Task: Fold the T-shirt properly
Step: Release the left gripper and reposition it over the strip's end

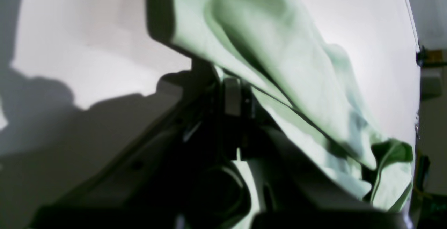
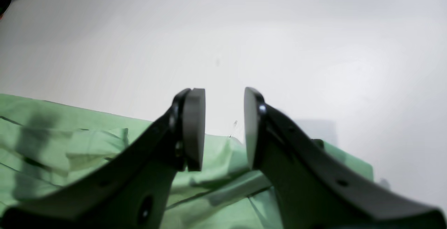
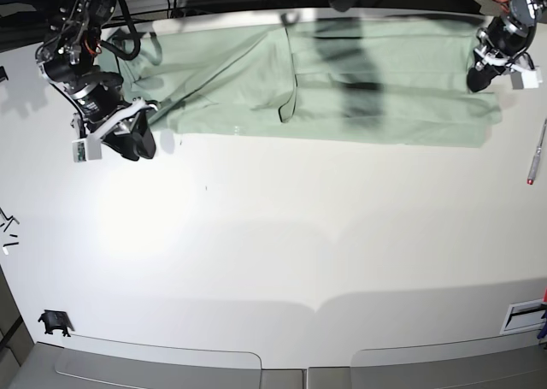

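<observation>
A: The shirt (image 3: 342, 81) is stretched in a long band across the far side of the table (image 3: 273, 235), already doubled lengthwise by the look of it.

B: And the left gripper (image 3: 479, 77) is at the band's end, on the base view's right. The jaws are pinched tight on the cloth, and the left wrist view shows green fabric draping away from them.

A: What about the right gripper (image 2: 223, 127)?

B: Jaws partly apart, nothing between them. It hangs just beside the near edge of the other end, with cloth showing below and behind the pads.

A: So we're at the grasping step, I'd say: one end caught, the other not yet.

B: Agreed. Next the right gripper has to reach in and bite its own corner, catching both layers. Then the two can carry an end across together.
</observation>
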`<state>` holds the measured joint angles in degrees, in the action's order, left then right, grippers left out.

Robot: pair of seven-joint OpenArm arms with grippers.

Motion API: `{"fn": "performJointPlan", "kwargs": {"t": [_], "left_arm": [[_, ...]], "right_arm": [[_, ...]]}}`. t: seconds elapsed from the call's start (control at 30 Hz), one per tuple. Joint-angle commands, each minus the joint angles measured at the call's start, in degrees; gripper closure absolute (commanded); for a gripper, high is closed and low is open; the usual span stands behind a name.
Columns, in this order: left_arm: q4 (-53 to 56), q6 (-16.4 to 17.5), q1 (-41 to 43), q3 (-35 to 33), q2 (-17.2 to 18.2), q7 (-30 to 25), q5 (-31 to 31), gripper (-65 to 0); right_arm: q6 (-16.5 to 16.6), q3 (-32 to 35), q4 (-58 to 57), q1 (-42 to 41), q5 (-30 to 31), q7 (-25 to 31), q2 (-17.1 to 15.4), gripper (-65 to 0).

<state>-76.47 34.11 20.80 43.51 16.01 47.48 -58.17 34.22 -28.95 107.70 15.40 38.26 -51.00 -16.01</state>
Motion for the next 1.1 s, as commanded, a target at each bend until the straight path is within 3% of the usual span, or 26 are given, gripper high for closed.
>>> {"fn": "performJointPlan", "kwargs": {"t": [0.0, 0.1, 0.23, 0.53, 0.67, 0.8, 1.07], "left_arm": [[-0.7, 0.5, 0.1, 0.2, 0.8, -1.7, -1.3, 0.0], [-0.7, 0.8, 0.1, 0.2, 0.9, -2.7, -1.4, 0.0], [-0.7, 5.2, 0.2, 0.2, 0.9, -3.0, -2.0, 0.0], [-0.7, 5.4, 0.2, 0.2, 0.8, -2.3, -2.8, 0.0], [-0.7, 5.4, 0.0, 0.2, 0.8, -2.6, -1.6, -17.4], [-0.7, 5.2, -0.3, 0.2, 0.8, -4.7, 1.8, -17.9], [0.0, 4.5, -2.1, -0.1, 0.6, -4.7, 1.7, -17.9]], "right_arm": [[0.0, -0.3, 1.0, -0.5, 1.7, 1.6, -0.7, -17.5], [0.0, -0.3, 1.0, -0.5, 2.4, 1.5, -0.7, -17.5], [0.0, -0.3, 1.0, -0.5, 2.4, 1.5, -0.7, -17.5], [0.0, -0.3, 1.0, -0.5, 2.4, 1.5, -0.7, -17.4], [0.0, -0.3, 1.0, -0.5, 2.4, 1.5, -0.7, -17.4], [0.0, -0.3, 1.0, -0.5, 2.4, 1.5, -0.7, -17.4], [0.0, -0.3, 1.0, -0.5, 2.7, 1.5, -0.7, -17.4]]}}
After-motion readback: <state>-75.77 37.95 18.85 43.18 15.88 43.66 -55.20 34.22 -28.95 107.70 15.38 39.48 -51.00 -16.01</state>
